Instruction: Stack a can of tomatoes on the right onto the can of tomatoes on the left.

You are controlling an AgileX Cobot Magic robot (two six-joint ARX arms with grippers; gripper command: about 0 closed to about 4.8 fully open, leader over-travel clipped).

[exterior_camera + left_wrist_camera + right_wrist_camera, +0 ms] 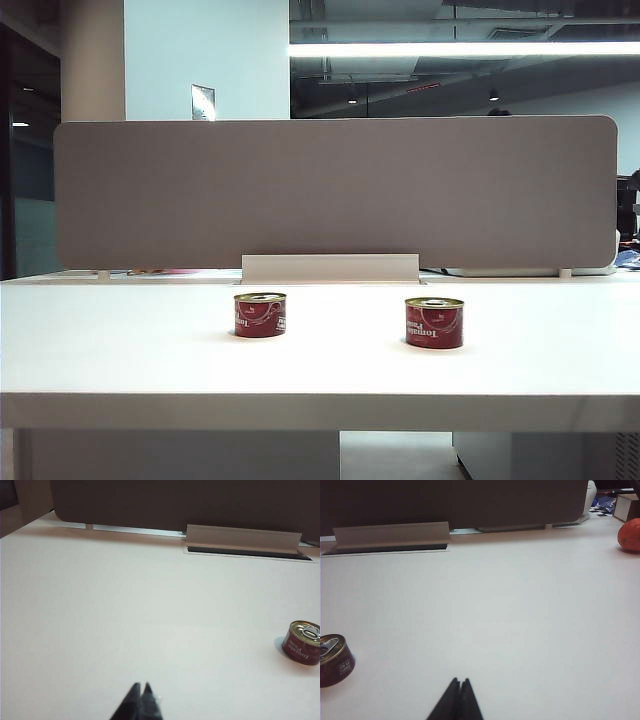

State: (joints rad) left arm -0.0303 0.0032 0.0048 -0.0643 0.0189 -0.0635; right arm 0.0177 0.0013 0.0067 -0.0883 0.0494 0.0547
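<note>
Presently on the white tabletop (120, 350): two short red tomato cans, upright and well apart. Left can (260, 314) sits left of centre in the exterior view; right can (434, 322) sits right of centre, slightly nearer the camera. Likely rigid, fairly weighty, smooth-walled and apt to slip; best taken across the side wall, below the rim. Left gripper (141, 686), low centre of its wrist view: fingers together, holding nothing, clear of the can. Right gripper (460, 682), low centre of its wrist view: fingers together, empty, touching nothing.
</note>
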